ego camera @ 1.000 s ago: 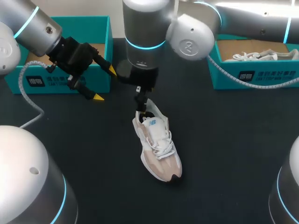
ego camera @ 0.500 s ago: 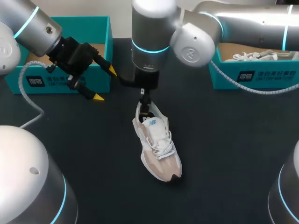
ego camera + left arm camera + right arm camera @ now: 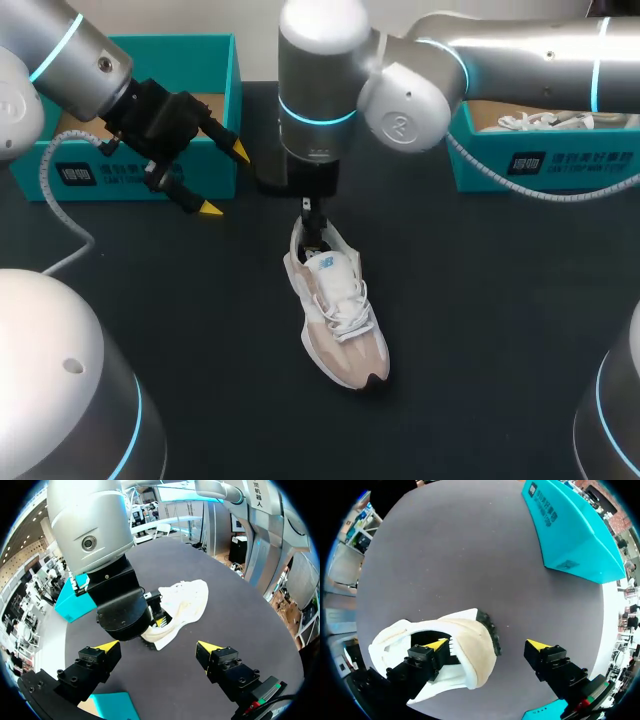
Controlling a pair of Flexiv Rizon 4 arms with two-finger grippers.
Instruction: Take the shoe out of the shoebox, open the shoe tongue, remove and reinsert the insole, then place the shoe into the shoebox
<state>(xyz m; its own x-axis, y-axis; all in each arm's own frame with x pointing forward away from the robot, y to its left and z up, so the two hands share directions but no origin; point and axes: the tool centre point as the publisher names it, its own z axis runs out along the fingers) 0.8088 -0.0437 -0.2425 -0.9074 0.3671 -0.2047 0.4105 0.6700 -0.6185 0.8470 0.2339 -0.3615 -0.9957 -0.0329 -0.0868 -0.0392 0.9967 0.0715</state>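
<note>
right gripper (image 3: 487, 646): fingers apart, one yellow tip inside the heel opening of the beige-and-white sneaker (image 3: 345, 320), the other outside the heel, not touching | left gripper (image 3: 224, 180): fingers apart, holding nothing, just before the open teal cardboard shoebox (image 3: 100, 182) | sneaker: on the dark table (image 3: 480, 330), outside that shoebox

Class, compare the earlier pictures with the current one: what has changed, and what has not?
The right arm swung its wrist slightly rightward above the shoe; the right gripper stays open at the heel, one finger inside. Nothing was grasped or released. Shoe and open left gripper kept still.
</note>
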